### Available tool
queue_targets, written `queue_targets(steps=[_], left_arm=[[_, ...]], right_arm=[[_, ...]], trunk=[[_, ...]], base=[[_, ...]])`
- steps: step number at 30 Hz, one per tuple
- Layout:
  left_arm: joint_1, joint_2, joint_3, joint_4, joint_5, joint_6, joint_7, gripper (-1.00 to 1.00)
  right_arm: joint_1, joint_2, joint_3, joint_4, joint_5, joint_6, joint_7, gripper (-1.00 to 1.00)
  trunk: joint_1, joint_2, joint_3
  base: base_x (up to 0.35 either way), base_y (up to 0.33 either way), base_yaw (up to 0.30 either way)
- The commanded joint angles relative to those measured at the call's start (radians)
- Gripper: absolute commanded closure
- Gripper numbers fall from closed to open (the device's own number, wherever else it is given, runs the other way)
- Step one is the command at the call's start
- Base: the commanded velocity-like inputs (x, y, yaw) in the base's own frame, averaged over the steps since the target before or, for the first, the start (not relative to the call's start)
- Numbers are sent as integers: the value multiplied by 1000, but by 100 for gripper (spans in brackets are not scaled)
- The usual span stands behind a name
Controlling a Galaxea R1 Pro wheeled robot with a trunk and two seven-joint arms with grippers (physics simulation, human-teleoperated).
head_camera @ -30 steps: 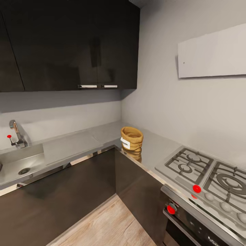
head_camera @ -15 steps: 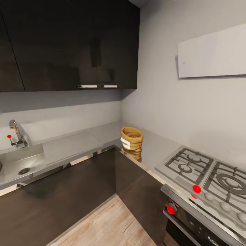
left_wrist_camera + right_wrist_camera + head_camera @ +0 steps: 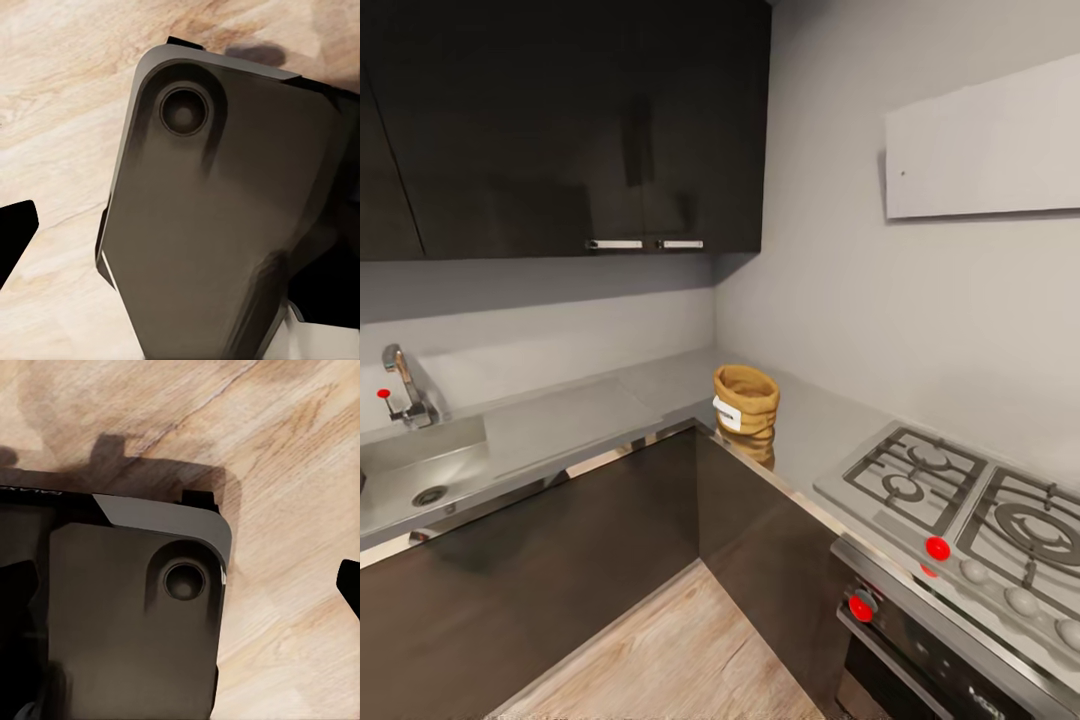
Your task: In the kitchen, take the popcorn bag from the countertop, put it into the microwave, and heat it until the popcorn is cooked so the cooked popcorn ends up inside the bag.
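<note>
Standing upright on the glossy grey L-shaped countertop [image 3: 560, 425], at its inner corner: small tan-brown cloth popcorn bag [image 3: 745, 401] with rolled rim (white label facing the steel sink [image 3: 420, 470]). Well apart, to the right: steel gas hob [image 3: 960, 500] with grates. Below both wrist cameras: dark grey robot base [image 3: 217, 217] over pale wooden floor [image 3: 300, 472]. Grip of either gripper impossible to tell.

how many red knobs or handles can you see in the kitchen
3: one on the sink tap at left, one on the hob front edge, one on the oven front below it. More may lie beyond the picture's right edge.
</note>
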Motion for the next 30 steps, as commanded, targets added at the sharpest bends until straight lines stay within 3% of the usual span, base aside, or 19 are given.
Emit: queue_targets(steps=[1, 30], left_arm=[[0, 0, 1, -1, 3, -1, 1, -100], [0, 0, 1, -1, 3, -1, 1, -100]], right_arm=[[-1, 0, -8, 1, 9, 2, 2, -100], [-1, -1, -10, 1, 15, -11, 4, -100]], trunk=[[0, -1, -3], [0, -1, -50]], base=[[0, 0, 0], [0, 0, 0]])
